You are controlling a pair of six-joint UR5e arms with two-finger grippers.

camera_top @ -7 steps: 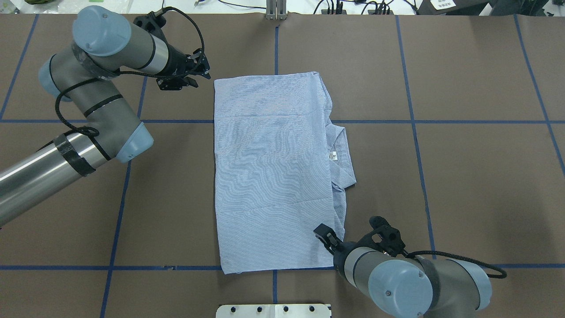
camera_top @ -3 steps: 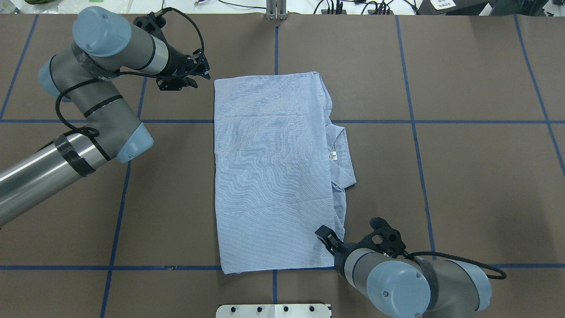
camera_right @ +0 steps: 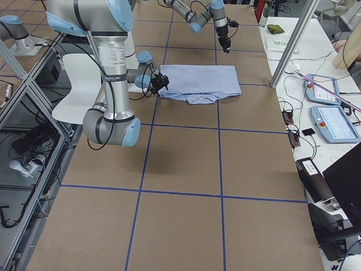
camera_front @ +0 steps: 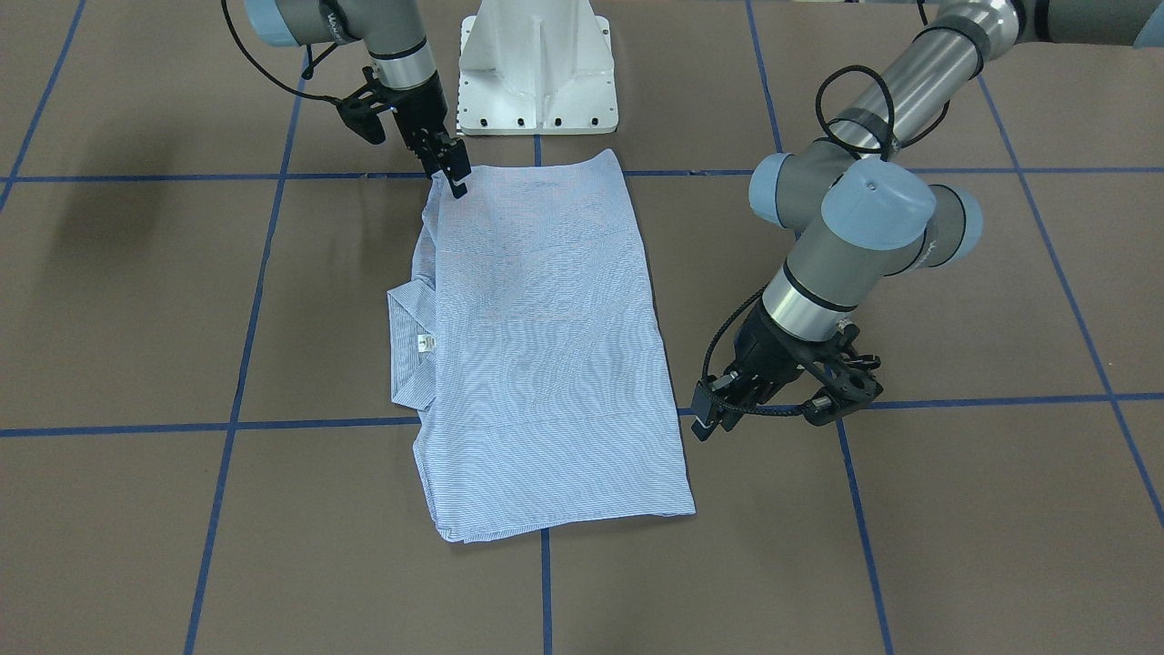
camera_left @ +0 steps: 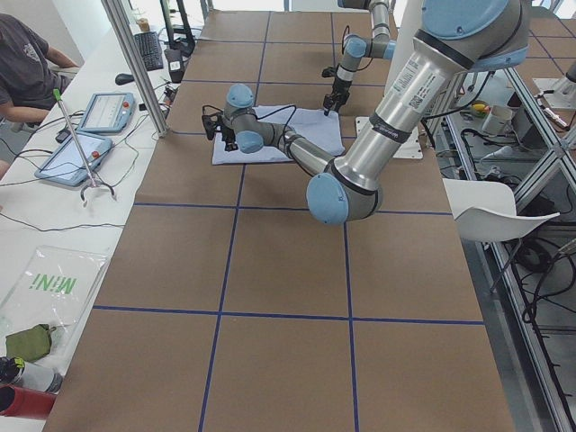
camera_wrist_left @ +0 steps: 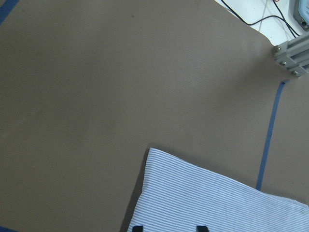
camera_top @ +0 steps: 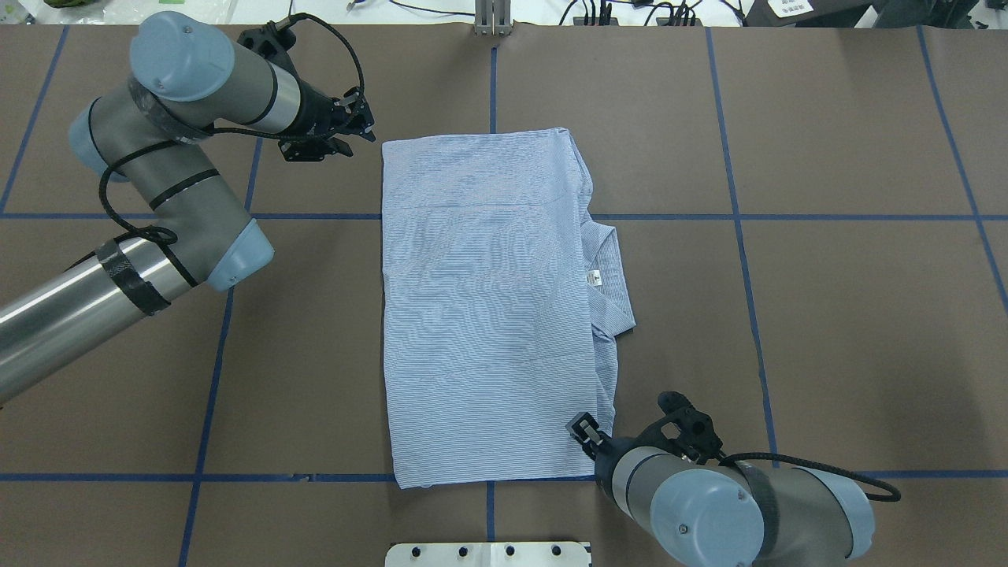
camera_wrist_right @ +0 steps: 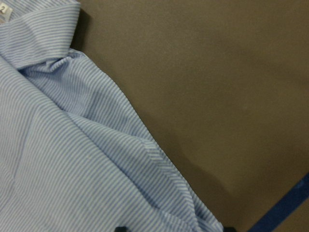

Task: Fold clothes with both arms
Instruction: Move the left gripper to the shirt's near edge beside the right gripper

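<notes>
The clothes are one light blue striped shirt [camera_top: 488,307] [camera_front: 546,346], folded into a flat rectangle mid-table. Its collar with a white label [camera_top: 606,276] sticks out on the right. My left gripper [camera_top: 358,132] [camera_front: 707,420] hovers open just off the shirt's far left corner, apart from the cloth. The left wrist view shows that corner [camera_wrist_left: 193,193] ahead of the spread fingertips [camera_wrist_left: 137,227]. My right gripper [camera_top: 581,429] [camera_front: 455,177] is open over the shirt's near right edge. Rumpled fabric [camera_wrist_right: 96,159] lies between its spread fingertips; I cannot tell whether they touch it.
Blue tape lines [camera_top: 740,216] grid the brown table. The white pedestal base [camera_front: 536,68] stands at the robot's edge and a metal post [camera_top: 492,20] at the far edge. A person [camera_left: 27,63] sits at a side bench with tablets [camera_left: 103,112].
My right gripper has slid slightly back toward the robot along the shirt's near right edge. The left arm and the shirt have not moved.
</notes>
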